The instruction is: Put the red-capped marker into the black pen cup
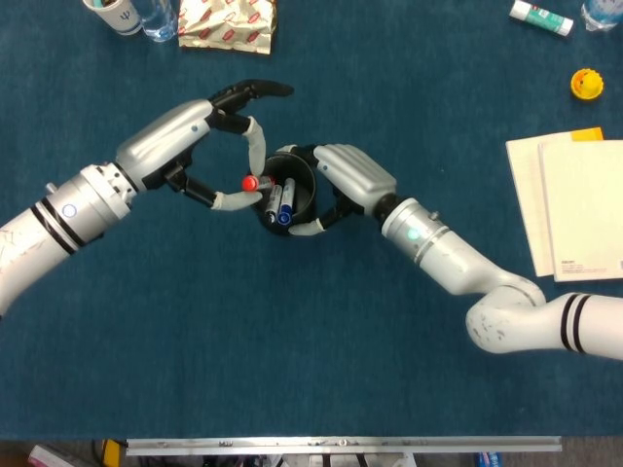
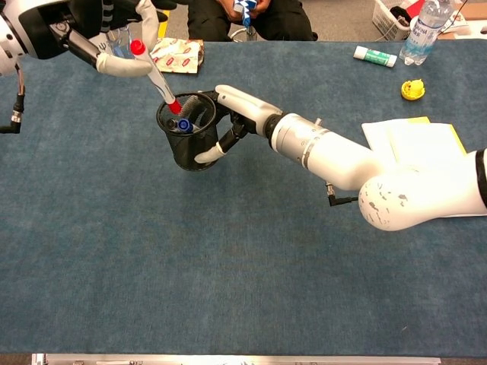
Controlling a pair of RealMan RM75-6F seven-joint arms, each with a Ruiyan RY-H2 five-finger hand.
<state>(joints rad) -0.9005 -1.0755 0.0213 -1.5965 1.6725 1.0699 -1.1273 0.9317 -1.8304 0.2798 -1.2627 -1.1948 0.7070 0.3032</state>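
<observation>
- Presently, left hand (image 2: 114, 42): pinches the red-capped marker (image 2: 156, 76) between thumb and a finger, other fingers spread.
- Red-capped marker: tilted, lower tip just inside the rim of the black pen cup (image 2: 186, 148), upper end in the left hand.
- Right hand (image 2: 232, 114): wrapped around the cup's side, gripping it.
- Black pen cup: mesh, held just above the blue table (image 2: 228, 266), holding one blue-capped and one black-capped pen.
- Far edge: snack packet (image 1: 229, 21), glue stick (image 1: 541, 17); right side: yellow cap (image 1: 586, 84), papers (image 1: 569, 204).

Blue table (image 1: 292, 341) bears papers (image 1: 574, 204), yellow cap (image 1: 586, 84), snack packet (image 1: 228, 21)
</observation>
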